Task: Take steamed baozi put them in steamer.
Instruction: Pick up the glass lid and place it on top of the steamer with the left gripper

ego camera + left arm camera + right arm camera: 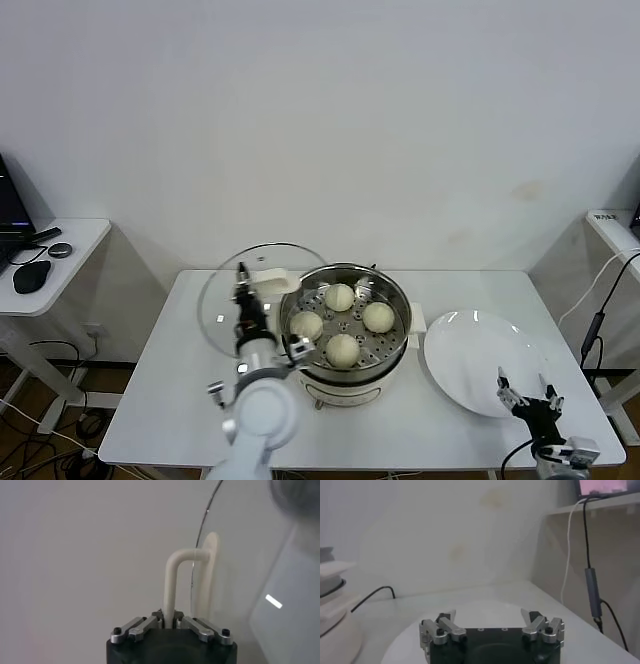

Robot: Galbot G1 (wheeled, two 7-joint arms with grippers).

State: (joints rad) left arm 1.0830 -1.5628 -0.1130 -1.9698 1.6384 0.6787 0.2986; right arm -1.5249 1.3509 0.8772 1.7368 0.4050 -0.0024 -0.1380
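I see all four baozi sitting in the steamer on its perforated tray: one at 12 o'clock of the tray, one at 3, one at 6, one at 9, each apart from the others, none stacked. The steamer stands mid-surface, its white side handle sticking out at 3 o'clock toward the plate. My left gripper is at the steamer's 9 o'clock, fingers clamped on the white handle of the glass lid; in the left wrist view the handle's stem runs straight up from between the fingers and bends over to the glass. The lid is held roughly flat, off the pot, its rim reaching from 9 to about 11 o'clock of the steamer; I can't tell whether its edge touches the surface. At the steamer's 3 o'clock lies the white plate, bare, just beside the pot's handle. My right gripper sits at the plate's 5 o'clock edge, near the front of the surface, fingers spread wide with nothing between them; the right wrist view shows it low over the plate rim. Off at 9 o'clock, well apart, a side desk carries a mouse.
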